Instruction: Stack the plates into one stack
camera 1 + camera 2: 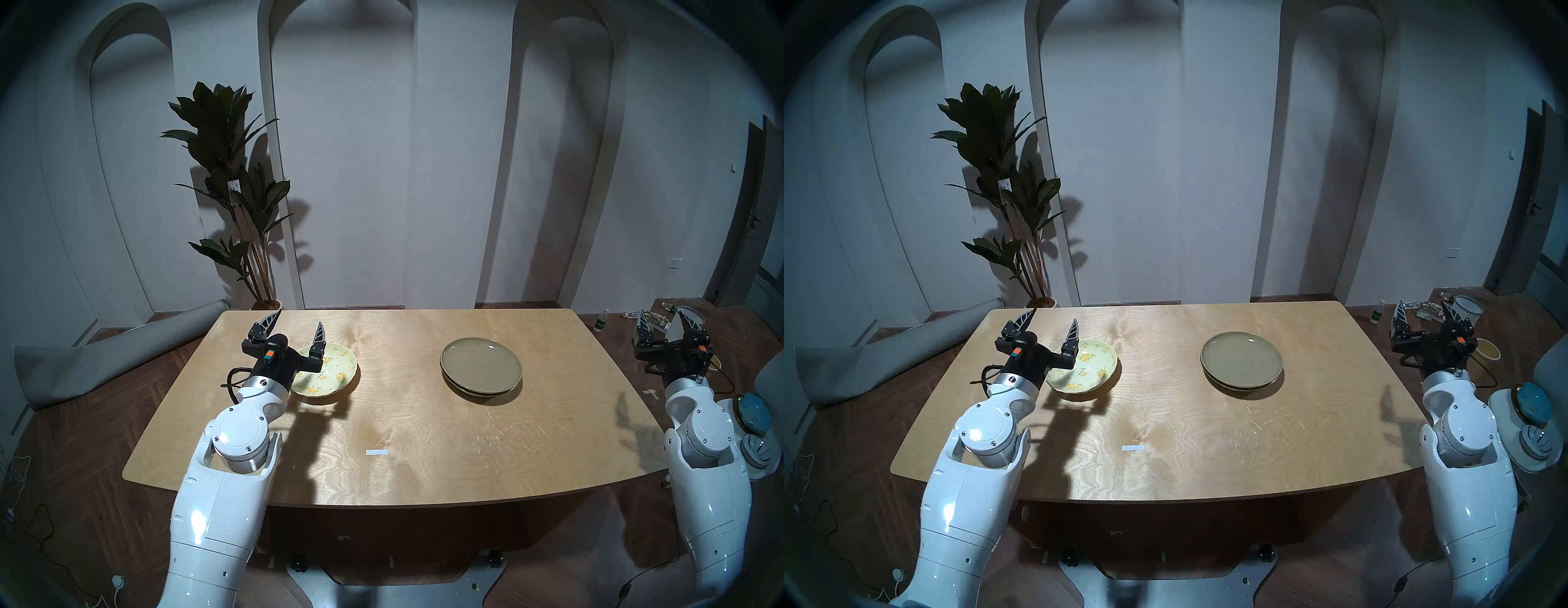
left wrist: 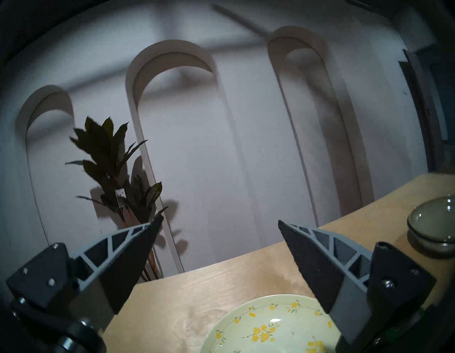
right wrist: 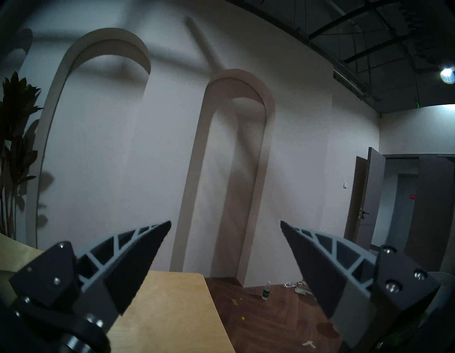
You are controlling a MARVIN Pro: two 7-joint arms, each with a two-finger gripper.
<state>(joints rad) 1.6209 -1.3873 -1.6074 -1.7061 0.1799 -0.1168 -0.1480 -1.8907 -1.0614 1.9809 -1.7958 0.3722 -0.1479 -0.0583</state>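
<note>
The pale yellow floral plate (image 1: pixel 335 373) (image 1: pixel 1091 367) lies alone on the left of the wooden table (image 1: pixel 424 424); it also shows in the left wrist view (image 2: pixel 270 327). The olive-tan plate (image 1: pixel 481 365) (image 1: pixel 1241 356) (image 2: pixel 433 221) sits on a lower plate (image 1: pixel 488 391). Only the shiny rim of that lower plate shows, so its print is hidden. My left gripper (image 1: pixel 299 318) (image 1: pixel 1054 315) (image 2: pixel 220 219) is open and empty, above the floral plate's left rim, fingers pointing away toward the wall. My right gripper (image 1: pixel 662 314) (image 1: pixel 1422 303) (image 3: pixel 225 221) is open and empty, off the table's right edge.
A white tape strip (image 1: pixel 376 452) lies near the table's front middle. A potted plant (image 1: pixel 237 191) stands behind the far left corner. A rolled grey mat (image 1: pixel 106 365) lies on the floor at left. A bottle (image 1: pixel 600 322), clutter and a stand with dishes (image 1: pixel 751 416) are at right.
</note>
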